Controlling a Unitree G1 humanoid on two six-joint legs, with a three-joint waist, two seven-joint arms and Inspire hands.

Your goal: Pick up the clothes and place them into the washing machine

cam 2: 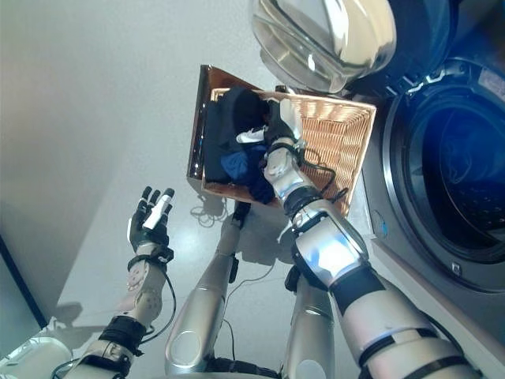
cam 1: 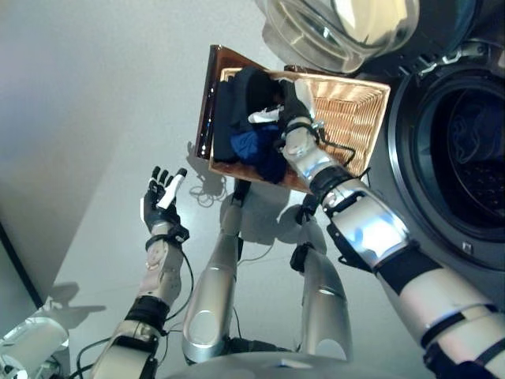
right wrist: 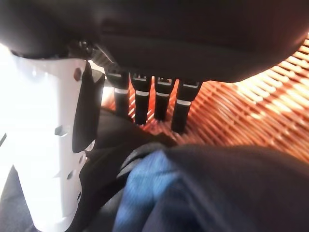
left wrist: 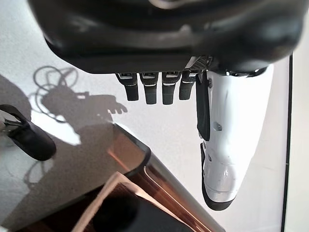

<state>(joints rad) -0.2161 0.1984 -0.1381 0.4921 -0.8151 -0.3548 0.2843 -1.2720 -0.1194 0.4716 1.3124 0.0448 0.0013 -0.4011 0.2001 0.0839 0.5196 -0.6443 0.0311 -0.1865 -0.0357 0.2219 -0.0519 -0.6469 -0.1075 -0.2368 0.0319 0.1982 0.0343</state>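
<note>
A wicker basket (cam 1: pixel 359 103) with a brown rim stands on a dark brown wooden stand by the washing machine. In it lie black clothes (cam 1: pixel 245 91) and a blue garment (cam 1: pixel 254 148). My right hand (cam 1: pixel 293 106) reaches into the basket just above the pile. In the right wrist view its fingers (right wrist: pixel 142 104) are straight over the edge of the black clothes and grip nothing. My left hand (cam 1: pixel 162 201) hangs open over the floor, left of the basket. Its white-covered thumb (left wrist: pixel 231 135) shows beside the basket rim (left wrist: pixel 145 169).
The washing machine's drum (cam 1: pixel 465 158) gapes at the right, with something dark blue inside. Its round glass door (cam 1: pixel 339 28) is swung open above the basket. Grey floor (cam 1: pixel 95 118) spreads to the left.
</note>
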